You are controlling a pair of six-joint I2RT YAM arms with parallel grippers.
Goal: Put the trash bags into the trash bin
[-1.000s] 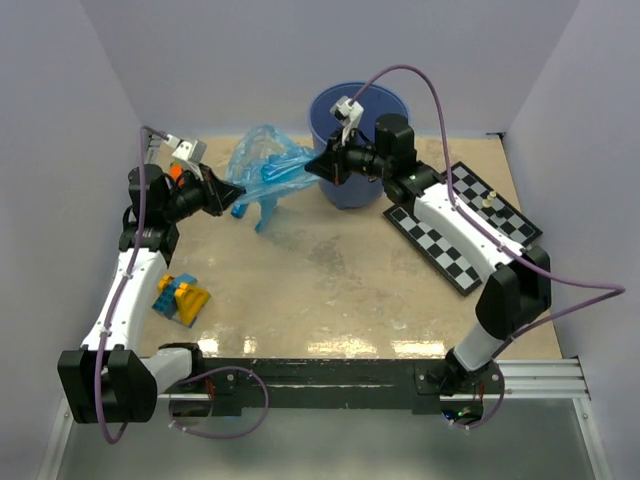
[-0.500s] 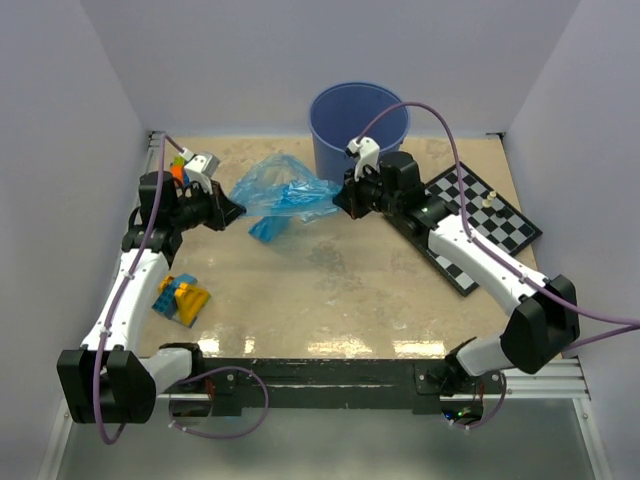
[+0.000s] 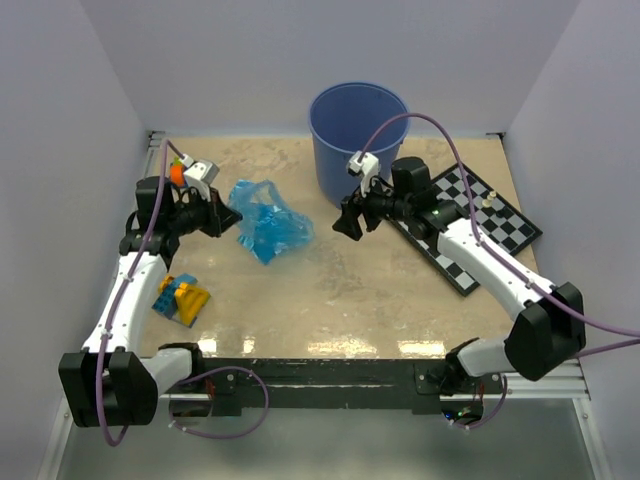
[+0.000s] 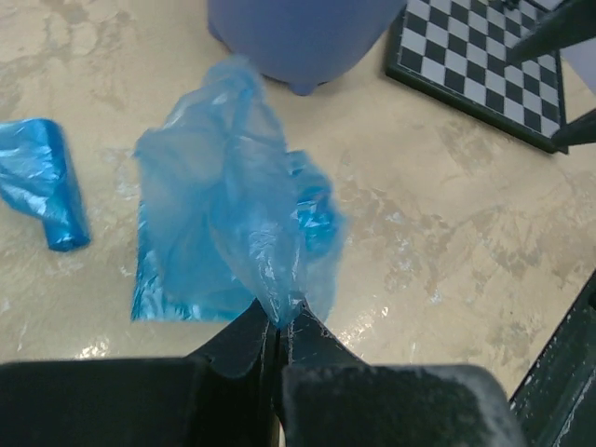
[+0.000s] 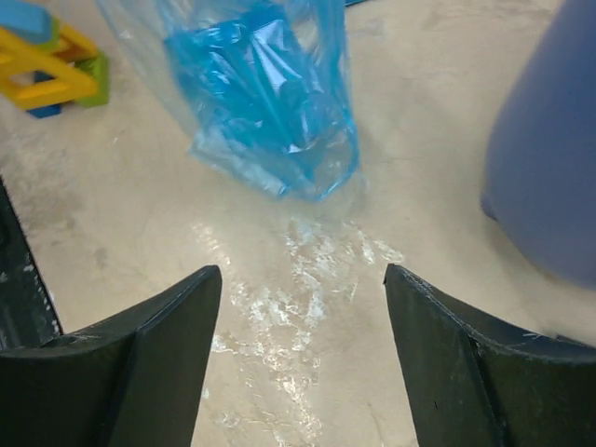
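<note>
A thin blue trash bag [image 3: 268, 226] hangs crumpled in the air left of centre, and my left gripper [image 3: 226, 214] is shut on one edge of it. In the left wrist view the film [image 4: 244, 216] fans out from the closed fingertips [image 4: 277, 318]. A second trash bag, rolled up [image 4: 42, 184], lies apart on the table beside it. The trash bin [image 3: 358, 128], a round blue bucket, stands upright at the back centre. My right gripper [image 3: 346, 226] hangs open in front of the bin, right of the bag. Nothing lies between its fingers [image 5: 303, 303]; the bag [image 5: 263, 98] hangs ahead of them.
A black-and-white chessboard [image 3: 470, 232] lies at the right, under my right arm. Coloured toy blocks [image 3: 181, 298] sit near the left front, beside my left arm. White walls close in the table on three sides.
My right gripper has let go of the bag, opened, and drawn back toward the right. The bag, stretched between both grippers before, now hangs loose from the left gripper.
</note>
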